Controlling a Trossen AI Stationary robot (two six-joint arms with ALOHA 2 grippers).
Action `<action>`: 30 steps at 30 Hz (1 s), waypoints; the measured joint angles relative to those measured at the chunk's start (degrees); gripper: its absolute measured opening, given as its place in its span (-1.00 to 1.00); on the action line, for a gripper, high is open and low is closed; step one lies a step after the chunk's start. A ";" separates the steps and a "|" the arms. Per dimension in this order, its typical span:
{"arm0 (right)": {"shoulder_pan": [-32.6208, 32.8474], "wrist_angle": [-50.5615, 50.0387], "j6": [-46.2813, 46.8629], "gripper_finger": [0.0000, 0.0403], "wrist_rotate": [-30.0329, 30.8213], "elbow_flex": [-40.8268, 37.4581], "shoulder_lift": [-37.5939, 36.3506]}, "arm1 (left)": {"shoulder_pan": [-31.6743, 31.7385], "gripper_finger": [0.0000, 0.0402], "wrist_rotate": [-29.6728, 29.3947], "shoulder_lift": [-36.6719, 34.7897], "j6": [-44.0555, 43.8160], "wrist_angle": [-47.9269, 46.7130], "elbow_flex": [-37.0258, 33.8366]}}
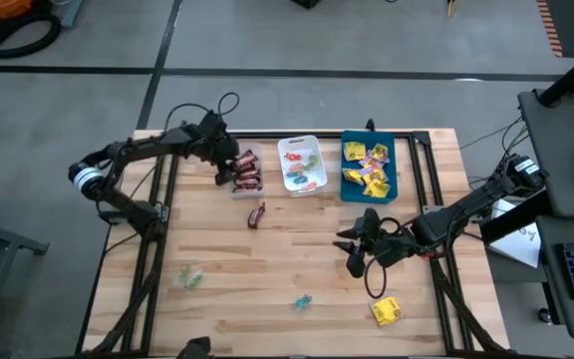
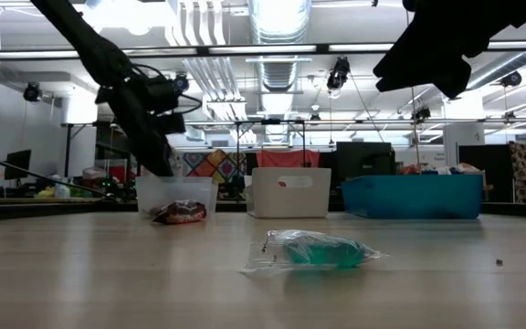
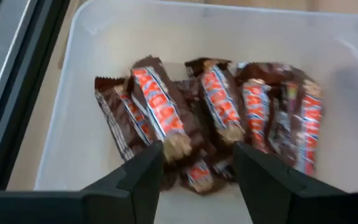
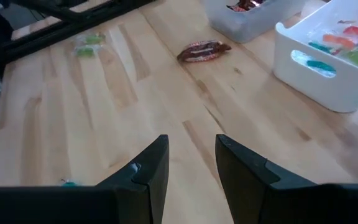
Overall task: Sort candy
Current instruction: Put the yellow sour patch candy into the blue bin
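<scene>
Dark red-brown mini bars (image 3: 219, 118) pile in the clear tray (image 1: 244, 175) at the desk's (image 1: 297, 269) eleven o'clock, lower ones half buried. Left end effector (image 3: 196, 165) hangs right over them, fingers parted, gripping nothing. One loose bar (image 1: 257, 213) lies just beside the tray at six o'clock. Yellow packets (image 1: 367, 168) fill the blue tray (image 1: 347, 184), one (image 1: 387, 311) stray at five o'clock. Right end effector (image 4: 191, 168) hovers mid-desk, fingers slightly apart, empty. Teal piece (image 2: 322, 251) blurry up close.
</scene>
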 joint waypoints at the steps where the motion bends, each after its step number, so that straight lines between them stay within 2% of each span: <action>1: 0.00 0.04 0.52 -0.39 -0.75 0.02 0.00 | 0.00 -0.12 0.02 -1.00 -0.08 -1.44 0.17; 5: 0.00 -0.33 2.81 -0.39 -6.81 0.74 0.00 | -0.02 -0.12 0.93 -6.57 -2.55 -6.38 0.92; 8: 0.00 -0.54 4.94 -0.39 -10.85 1.48 0.00 | -0.03 -0.12 5.39 -11.36 -7.88 -6.67 0.65; 10: 0.00 -2.63 7.88 -0.39 -11.90 2.30 0.00 | -0.50 -0.12 7.73 -14.19 -15.75 -4.82 0.44; 13: 0.00 -7.09 12.20 -0.40 -13.64 3.65 0.06 | -2.64 -0.12 7.93 -17.75 -26.48 -1.00 -1.07; 18: 0.00 -15.55 19.22 -0.42 -18.46 6.79 2.51 | -9.73 -0.12 7.58 -22.51 -36.56 9.18 -6.55; 20: 0.00 -19.71 22.33 -0.42 -21.86 8.41 4.26 | -13.58 -0.12 5.81 -24.17 -38.99 12.01 -8.94; 30: 0.96 -44.94 31.29 -0.43 -38.18 19.05 16.15 | -36.04 -0.12 -16.02 -27.29 -47.78 23.09 -16.24</action>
